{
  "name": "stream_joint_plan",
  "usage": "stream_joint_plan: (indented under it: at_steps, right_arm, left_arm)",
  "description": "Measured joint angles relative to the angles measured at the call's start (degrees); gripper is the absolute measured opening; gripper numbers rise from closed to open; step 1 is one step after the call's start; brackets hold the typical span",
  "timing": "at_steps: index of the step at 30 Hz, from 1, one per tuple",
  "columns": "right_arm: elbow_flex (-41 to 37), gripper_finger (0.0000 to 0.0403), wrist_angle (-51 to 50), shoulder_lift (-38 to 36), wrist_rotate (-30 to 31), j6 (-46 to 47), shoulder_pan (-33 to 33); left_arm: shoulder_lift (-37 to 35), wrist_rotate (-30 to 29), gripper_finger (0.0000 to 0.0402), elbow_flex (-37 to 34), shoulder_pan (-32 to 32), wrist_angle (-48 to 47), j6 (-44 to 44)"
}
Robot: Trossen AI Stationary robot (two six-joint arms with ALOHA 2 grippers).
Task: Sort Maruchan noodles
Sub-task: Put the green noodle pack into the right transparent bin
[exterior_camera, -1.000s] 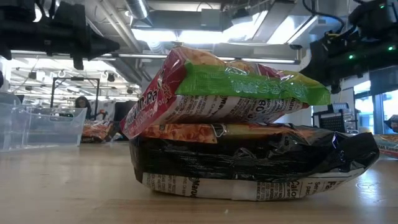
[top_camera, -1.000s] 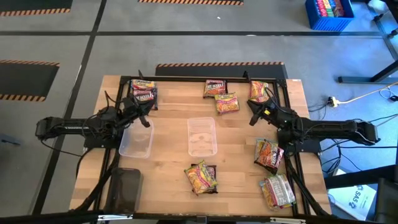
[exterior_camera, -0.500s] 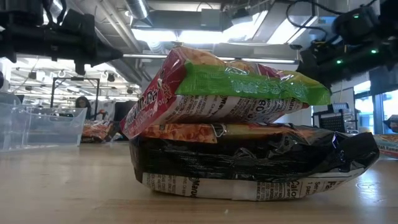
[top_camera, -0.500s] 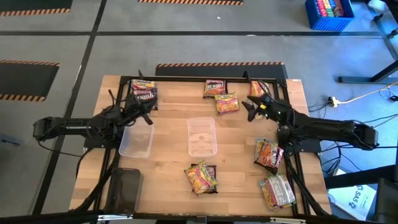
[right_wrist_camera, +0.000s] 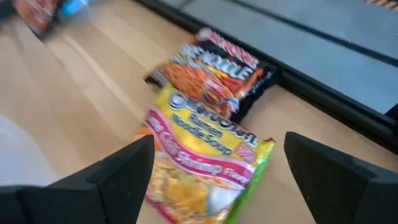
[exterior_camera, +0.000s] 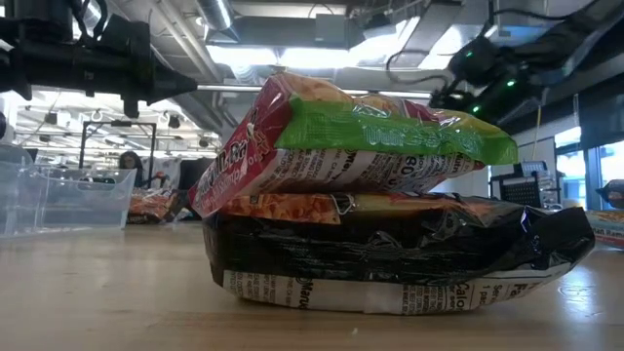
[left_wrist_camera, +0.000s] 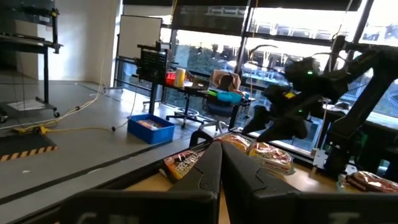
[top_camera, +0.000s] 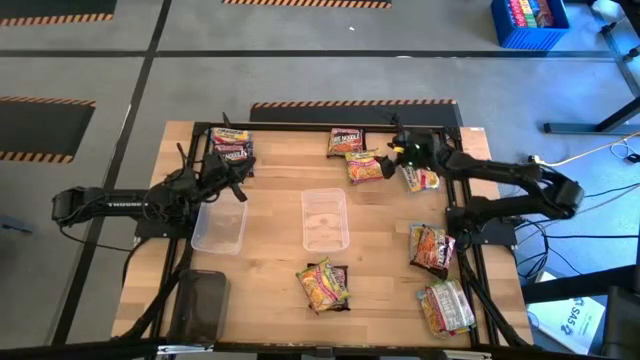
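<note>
The right pincer [top_camera: 390, 158] hangs over the far part of the desk [top_camera: 270, 250], its 2 fingers [right_wrist_camera: 118, 168] spread wide with nothing between them; in the right wrist view a yellow packet [right_wrist_camera: 199, 168] with a green end lies on the wood between the fingers, and a dark packet [right_wrist_camera: 217, 68] lies just beyond it, partly under its far end; from above these 2 show as the yellow packet [top_camera: 364, 166] and the dark packet [top_camera: 345, 139] at the far edge; another packet [top_camera: 422, 178] lies just under the right arm's wrist. The left pincer [top_camera: 236, 170] sits above the near-left clear tray [top_camera: 218, 228], beside a stack of packets [top_camera: 231, 147] at the far left corner; its fingers [left_wrist_camera: 208, 171] are pressed together and empty. A second clear tray [top_camera: 325, 220] stands mid-desk; a 2-packet pile [top_camera: 322, 283] lies at the near edge, seen close in the low view as a red-and-green packet [exterior_camera: 361, 141] resting on a black one [exterior_camera: 390, 253]; 2 more piles, a red-orange one [top_camera: 432, 248] and a pale one [top_camera: 446, 306], lie along the right side.
</note>
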Motion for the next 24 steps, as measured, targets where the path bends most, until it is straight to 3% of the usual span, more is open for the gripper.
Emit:
stream_joint_plan:
  at_steps: [11,20,24]
  right_arm:
    - [7.1,0.0344,-1.9,13.3,-5.8,-5.5,-6.6]
    - [7.3,0.0344,-1.5,13.7,-5.5,-8.1,-7.0]
    - [7.3,0.0344,-1.4,13.7,-9.2,-7.4,-7.0]
  left_arm:
    - [0.0,1.8,0.0004,0.0,0.0,-0.1,0.2]
    - [0.7,1.2,0.0004,0.0,0.5,0.0,0.6]
    - [2.4,2.8,0.0004,0.3,0.8,1.6,0.5]
